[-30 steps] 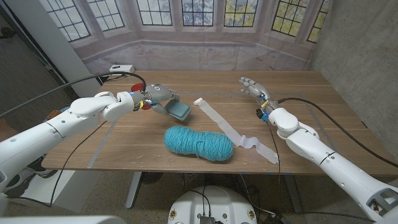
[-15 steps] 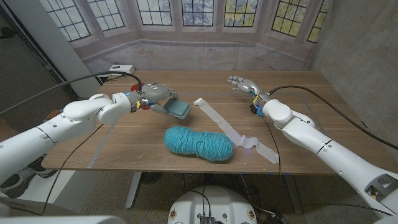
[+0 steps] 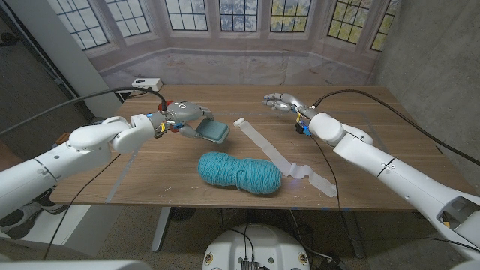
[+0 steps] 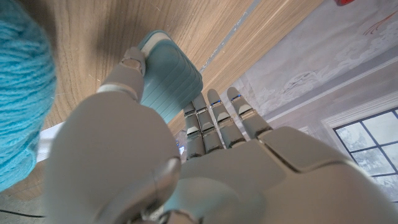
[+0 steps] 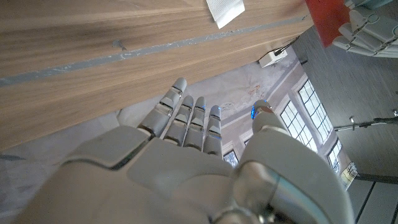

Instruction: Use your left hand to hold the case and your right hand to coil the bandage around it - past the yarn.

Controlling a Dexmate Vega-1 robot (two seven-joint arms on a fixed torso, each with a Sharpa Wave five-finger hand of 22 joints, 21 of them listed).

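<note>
A small teal case [image 3: 215,133] is held above the table at the middle left, and my left hand [image 3: 187,116] grips it from its left side. In the left wrist view the thumb [image 4: 133,63] presses one edge of the case [image 4: 171,78] and the fingers [image 4: 217,115] reach over the other. A white bandage [image 3: 281,159] runs as a loose strip from beside the case toward the front right. The teal yarn [image 3: 240,172] lies in front of the case, against the strip. My right hand [image 3: 279,101] hovers open, fingers spread, right of the bandage's far end [image 5: 225,9].
A small white box [image 3: 145,82] sits at the table's far left edge, with a black cable running from it. The backdrop wall stands close behind the far edge. Bare wood lies right of the bandage.
My right hand has swept left along the far side of the table, toward the bandage's far end. My left hand keeps its hold on the case and has barely moved.
</note>
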